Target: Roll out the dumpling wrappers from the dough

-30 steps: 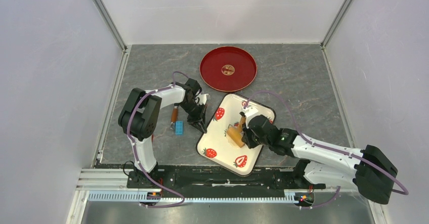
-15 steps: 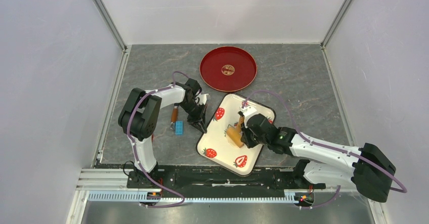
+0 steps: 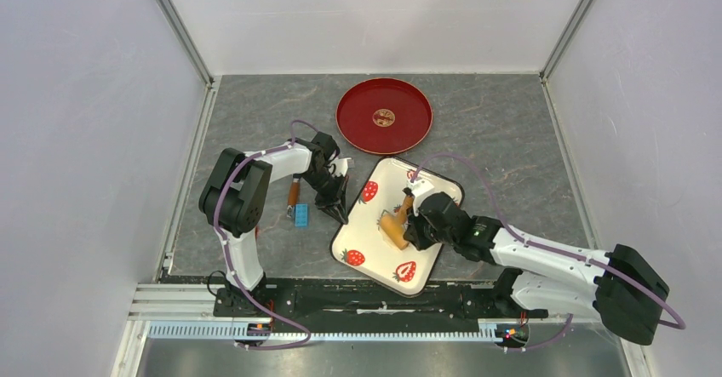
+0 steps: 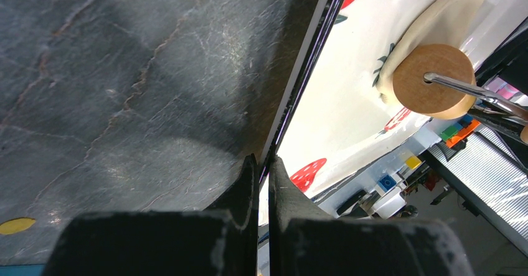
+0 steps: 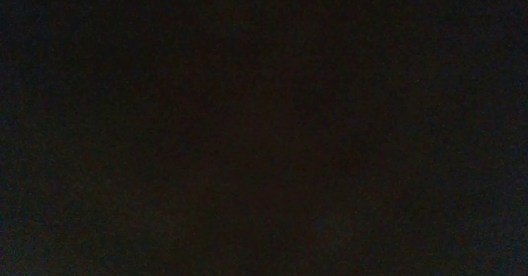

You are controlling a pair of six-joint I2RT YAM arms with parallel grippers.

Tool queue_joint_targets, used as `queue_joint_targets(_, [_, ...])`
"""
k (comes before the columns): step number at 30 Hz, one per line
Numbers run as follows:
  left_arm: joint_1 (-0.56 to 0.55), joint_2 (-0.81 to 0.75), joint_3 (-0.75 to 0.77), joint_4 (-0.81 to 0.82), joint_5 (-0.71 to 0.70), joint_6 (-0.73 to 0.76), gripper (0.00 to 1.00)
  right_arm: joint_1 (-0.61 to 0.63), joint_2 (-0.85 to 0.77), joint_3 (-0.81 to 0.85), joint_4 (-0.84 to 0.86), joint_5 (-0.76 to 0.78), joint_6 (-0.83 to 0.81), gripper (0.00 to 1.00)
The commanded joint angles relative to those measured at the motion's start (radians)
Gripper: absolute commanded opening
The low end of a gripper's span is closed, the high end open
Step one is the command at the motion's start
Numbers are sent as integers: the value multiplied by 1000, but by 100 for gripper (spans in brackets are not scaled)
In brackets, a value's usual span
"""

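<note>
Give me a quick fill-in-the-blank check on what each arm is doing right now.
1. The left gripper is shut on the rim of the strawberry ____.
2. The right gripper holds the wooden roller on the pale ____.
3. The red plate holds ____ dumpling wrappers.
4. The right wrist view is completely ____.
Missing words: tray; dough; no; black.
</note>
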Motion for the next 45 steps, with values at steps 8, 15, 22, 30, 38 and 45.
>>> queue_joint_targets(8, [23,3,-34,19,-135,18,2,18,91,-151,-197,-165,21,0])
queue_joint_targets(15, [22,3,-37,20,-137,19,2,19,95,-158,-201,-158,34,0])
queue_joint_targets(22, [25,5,-32,20,-137,19,2,19,121,-148,-202,-162,23,0])
queue_joint_targets(30, [29,7,-29,18,-135,20,2,19,154,-115,-222,-157,3,0])
queue_joint_targets(38, [34,4,-21,7,-141,27,2,19,151,-53,-245,-122,-26,0])
queue_joint_targets(45, [37,-4,-11,1,-145,30,2,10,161,142,-321,-44,-61,0])
